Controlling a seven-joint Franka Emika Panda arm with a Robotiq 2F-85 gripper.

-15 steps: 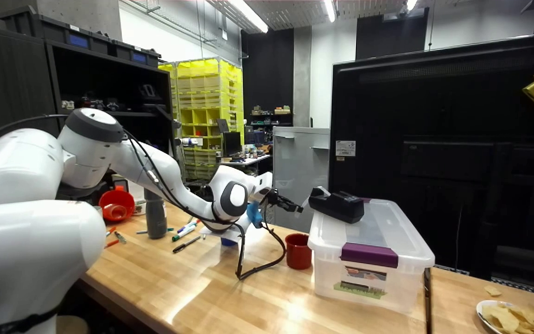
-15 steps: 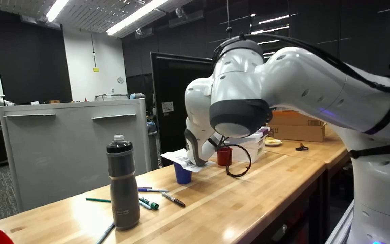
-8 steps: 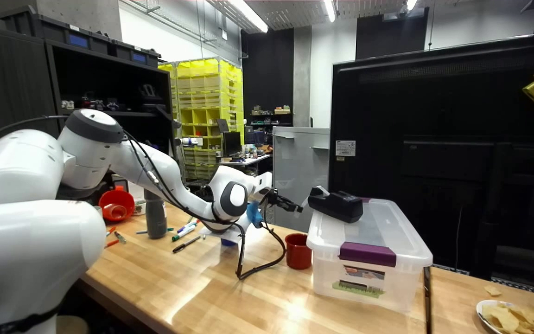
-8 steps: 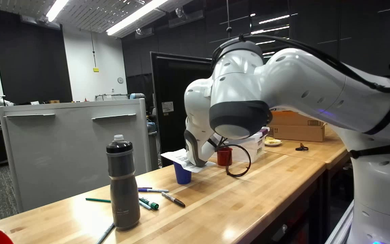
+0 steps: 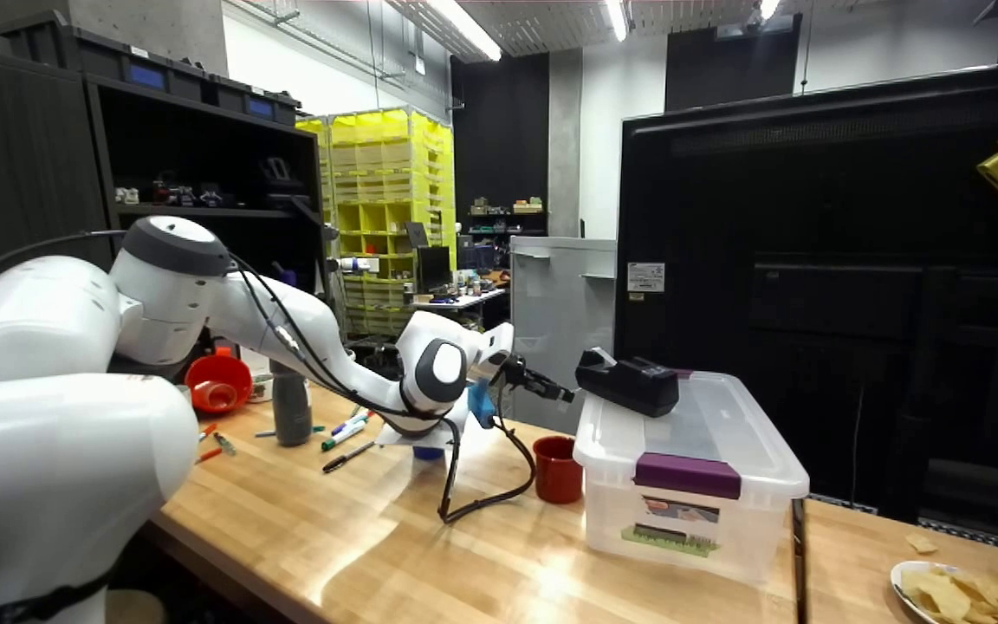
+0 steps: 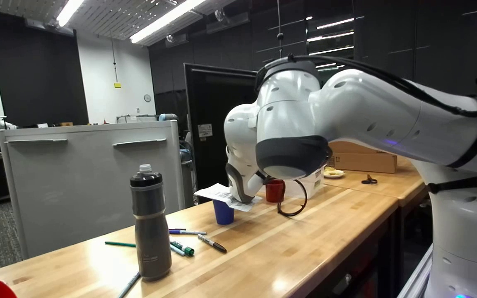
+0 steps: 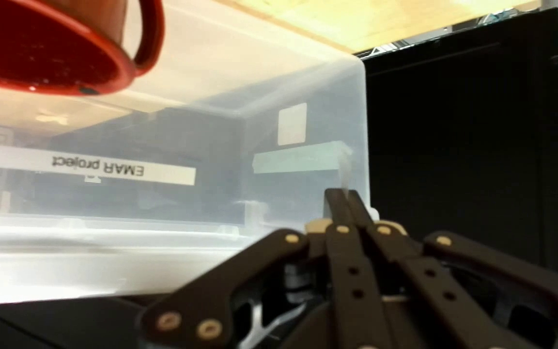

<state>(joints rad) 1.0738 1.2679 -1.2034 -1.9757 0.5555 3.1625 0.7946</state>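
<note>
- Found the pincer [image 7: 345, 195] closed, apparently gripping a translucent strip [image 7: 345, 167], probably tape, at the extreme tips.
- Located the strip between those tips and, in the wrist view, in front of a plastic box [image 5: 746, 524]. Could not confirm contact between strip and wall, owing to blur and see-through material.
- Observed the pincer just beside the box in an exterior view, near a black tape dispenser [image 5: 633, 386] set on the lid.
- Rated the strip almost weightless; expected negligible load on the grip.
- Rated limp in bending; likely prone to curl, twist or fold onto itself.
- Presumed sticky on one face; expected clinging to the pads or to a nearby surface rather than slipping.
- Judged difficult to crush, yet easy to crease or to tear from a nick along the edge.
- Assessed one short end as the proper place to take hold, across the full width, with little overlap on the pads. Judged a mid-length hold inferior, owing to sagging on both sides.
- Noted a red mug [image 5: 558, 472] beside the box, on the counter [image 5: 430, 555]. Judged rigid, smooth and heavier than the strip; best taken by the handle [image 7: 156, 29] or across the rim.
</note>
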